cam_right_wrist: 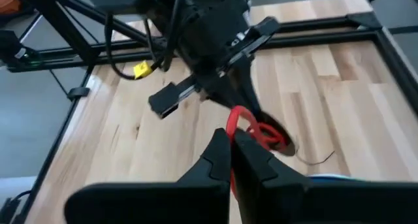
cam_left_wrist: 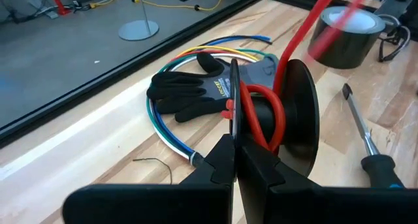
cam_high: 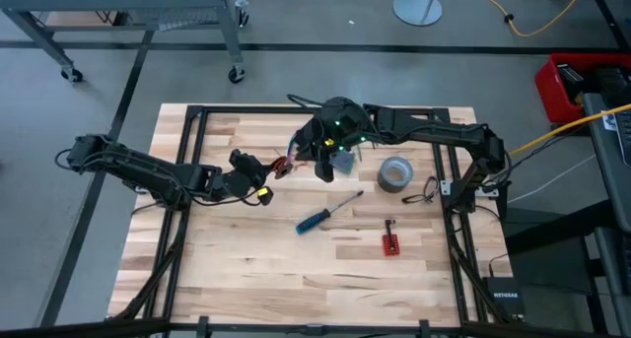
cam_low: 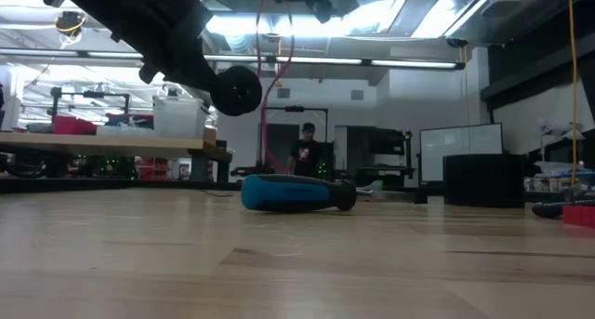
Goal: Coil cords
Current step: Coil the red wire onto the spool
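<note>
Plainly, winding is under way above the middle of the table [cam_high: 246, 279]. The left gripper [cam_left_wrist: 234, 160] is clenched on the rim of a black spool [cam_left_wrist: 297, 129], holding it clear of the boards, and a few turns of red cord [cam_left_wrist: 264, 116] already sit on the spool's hub. The right gripper [cam_right_wrist: 231, 160] hangs just right of the spool and slightly higher, its fingers pinched shut on the same red cord, which hangs slack in a long loop. In my judgement the step calls for steady tension: the right arm should circle the hub in even loops, keeping the cord between the two flanges, while the left holds the spool rigid; slack or a drift past a flange would spill the turns. The cord thus lies partly on the spool in the left fingers and partly hanging loose from the right fingers, touching both. On the table, untouched, lie a black glove [cam_left_wrist: 196, 90] over a bundle of coloured wires [cam_left_wrist: 171, 140] on the far side, a grey tape roll [cam_high: 394, 172] to the right, and a blue-handled screwdriver [cam_high: 325, 215] nearer.
</note>
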